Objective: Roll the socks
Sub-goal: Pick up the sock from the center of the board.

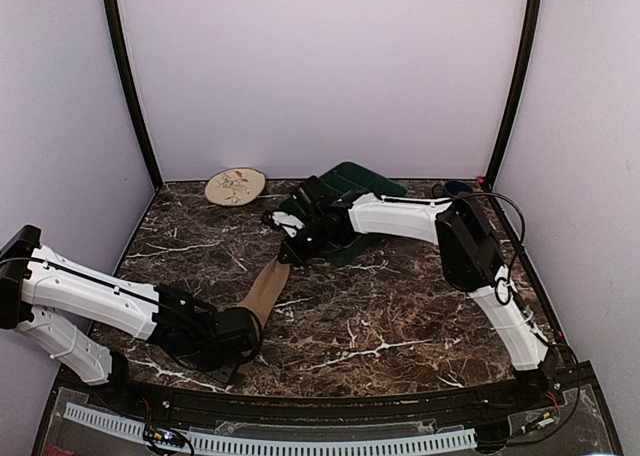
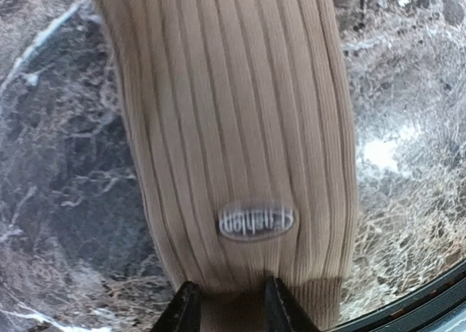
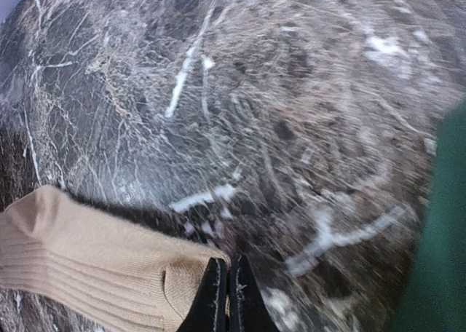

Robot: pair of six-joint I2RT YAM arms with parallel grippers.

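Observation:
The tan-brown sock (image 1: 265, 288) lies as a long flat strip on the marble table, stretched between my two grippers. My left gripper (image 1: 238, 332) is at its near end. In the left wrist view my left gripper (image 2: 231, 310) is part open on the ribbed sock (image 2: 233, 128), with fabric bunched between the fingers; an oval label (image 2: 256, 220) shows on the sock. My right gripper (image 1: 291, 248) is at the far end. In the right wrist view my right gripper (image 3: 223, 292) is shut, pinching the edge of the sock (image 3: 95, 266). The black argyle sock is not in view.
A round beige plate (image 1: 235, 186) with a leaf drawing sits at the back left. A dark green cloth thing (image 1: 350, 186) lies behind the right gripper and shows at the right edge of the right wrist view (image 3: 444, 230). A small dark blue object (image 1: 458, 188) sits at the back right.

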